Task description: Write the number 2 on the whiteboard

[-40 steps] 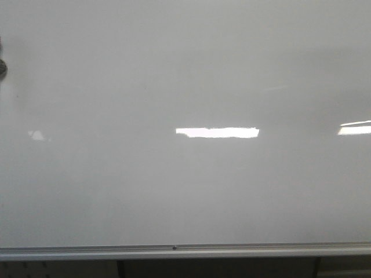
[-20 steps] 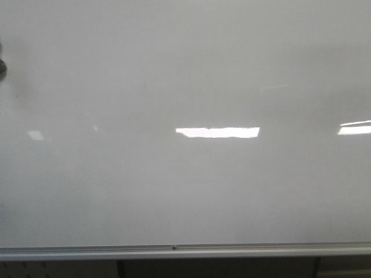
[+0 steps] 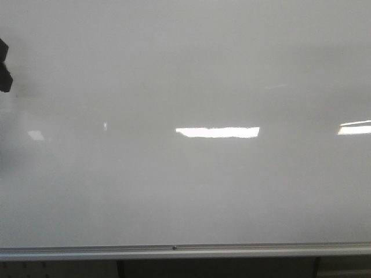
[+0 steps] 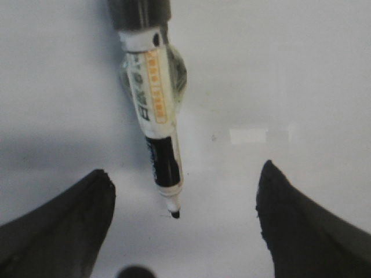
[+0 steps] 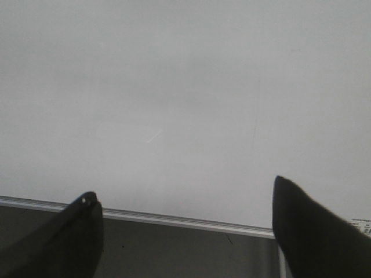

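The whiteboard point(image 3: 185, 185) fills the front view, and I see no number 2 on it. My left gripper point(image 4: 184, 168) faces the board with its black fingers point(image 4: 69, 226) wide apart and nothing gripped between them. A black-and-white marker point(image 4: 152, 110) with an orange label reaches in from a dark holder. Its black tip point(image 4: 175, 214) sits at or just off the board surface, between the fingers. A dark bit of the left arm point(image 3: 3, 72) shows at the front view's left edge. My right gripper point(image 5: 183, 186) is open and empty near the board's lower rail point(image 5: 174, 220).
A silver-grey rail point(image 3: 185, 251) runs along the board's lower edge, with dark space and supports below it. Bright rectangular light reflections point(image 3: 217, 132) lie across the board's middle and at its right edge point(image 3: 355, 128).
The dark part of the left arm at the front view's left edge has pushed further into view. A small faint reflection on the board has shifted slightly right.
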Robot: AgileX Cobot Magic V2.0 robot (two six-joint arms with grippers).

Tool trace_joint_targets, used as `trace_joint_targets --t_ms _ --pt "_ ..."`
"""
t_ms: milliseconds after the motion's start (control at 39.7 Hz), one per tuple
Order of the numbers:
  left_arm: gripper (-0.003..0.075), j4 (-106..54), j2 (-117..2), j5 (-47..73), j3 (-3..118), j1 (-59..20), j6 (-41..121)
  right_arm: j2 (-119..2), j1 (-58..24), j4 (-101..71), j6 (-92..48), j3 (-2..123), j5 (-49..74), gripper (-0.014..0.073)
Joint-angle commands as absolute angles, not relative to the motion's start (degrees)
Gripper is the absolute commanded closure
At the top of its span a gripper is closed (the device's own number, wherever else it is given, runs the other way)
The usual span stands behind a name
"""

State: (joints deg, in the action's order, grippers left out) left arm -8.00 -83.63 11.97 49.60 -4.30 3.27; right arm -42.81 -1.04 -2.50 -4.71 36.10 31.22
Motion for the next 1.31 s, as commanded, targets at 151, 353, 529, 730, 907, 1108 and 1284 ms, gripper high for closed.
trace_joint_targets --t_ms 151,353,529,730,907,1108,1284 --pt "0.0284 -8.6 -86.0 2.2 52.2 -4.7 2.8 -43.1 -1.2 -1.9 -4.6 38.0 27.3 -0.0020" --pt "0.0360 -8.6 -87.5 0.0 52.2 -4.7 2.8 -43.1 -1.2 -1.9 -4.6 38.0 27.3 -0.0020" --pt "0.0447 -8.6 -87.7 0.0 52.2 -4.7 2.8 -43.1 -1.2 -1.9 -4.6 38.0 27.3 -0.0020" --pt "0.0598 -8.6 -88.2 -0.4 52.2 -4.7 2.8 -43.1 -1.2 -1.9 -4.6 38.0 27.3 -0.0020" --pt "0.0678 -8.1 -87.8 0.4 52.2 -4.7 2.9 -43.1 -1.2 -2.0 -4.6 38.0 27.3 -0.0020" --pt "0.0677 -5.5 -83.1 9.4 52.2 -4.8 6.1 -43.6 -1.2 -2.2 -4.6 41.0 32.4 -0.0020" --pt "0.0677 -5.7 -76.4 20.4 52.2 -6.5 12.6 -46.5 -2.1 -4.4 -7.3 46.9 41.7 -0.0020"
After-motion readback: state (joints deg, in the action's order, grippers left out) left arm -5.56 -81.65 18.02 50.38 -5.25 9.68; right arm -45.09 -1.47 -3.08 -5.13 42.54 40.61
